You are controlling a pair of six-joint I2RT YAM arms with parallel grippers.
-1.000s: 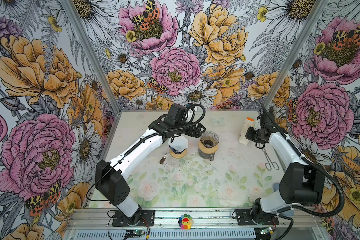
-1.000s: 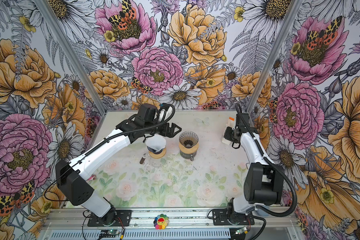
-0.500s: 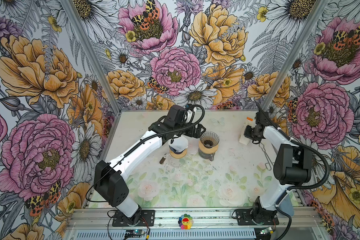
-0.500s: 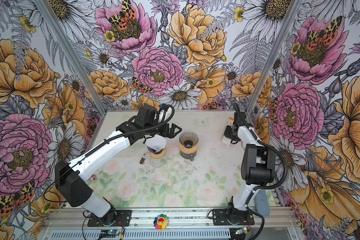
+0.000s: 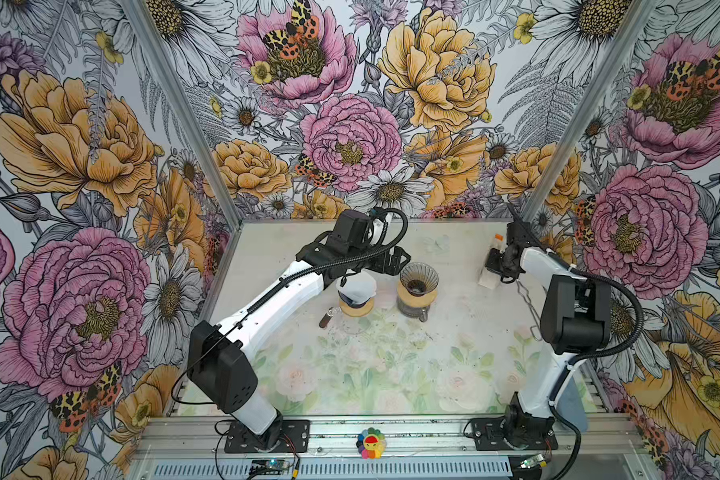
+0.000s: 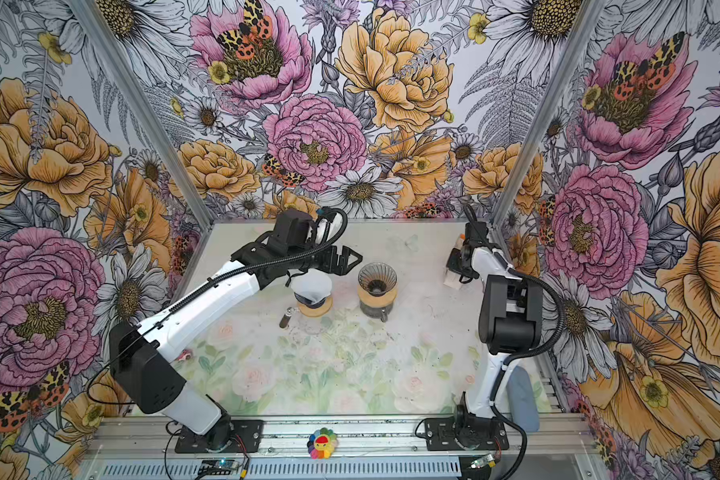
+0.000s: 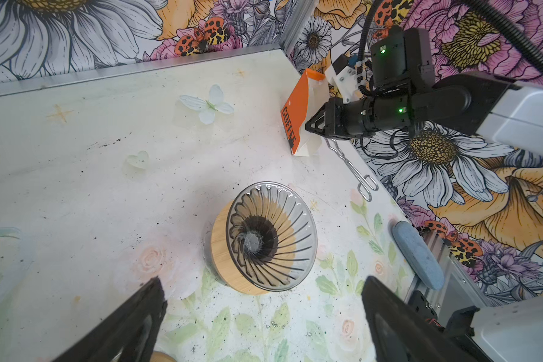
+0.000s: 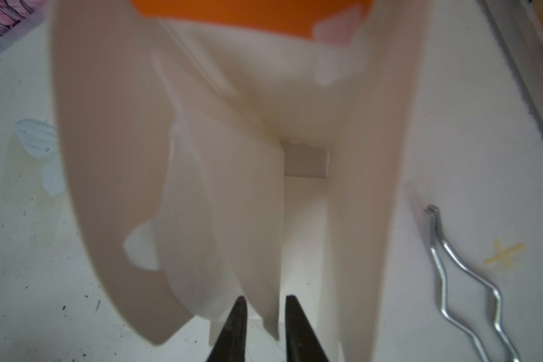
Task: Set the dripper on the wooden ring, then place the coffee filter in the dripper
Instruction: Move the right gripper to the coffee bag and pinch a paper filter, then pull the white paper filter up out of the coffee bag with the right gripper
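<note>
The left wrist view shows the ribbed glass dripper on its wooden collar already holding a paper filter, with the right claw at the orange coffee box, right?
No: the ribbed glass dripper on its wooden collar is empty, bare ribs and no paper, as the left wrist view shows. The right claw is at the orange coffee box.

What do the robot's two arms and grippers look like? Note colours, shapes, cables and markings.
Both the left arm and right arm have white shells with boxy black joints and a black ribbed cable hose. The left gripper and right gripper have black tapered fingers. Green lights glow on the right wrist.
</note>
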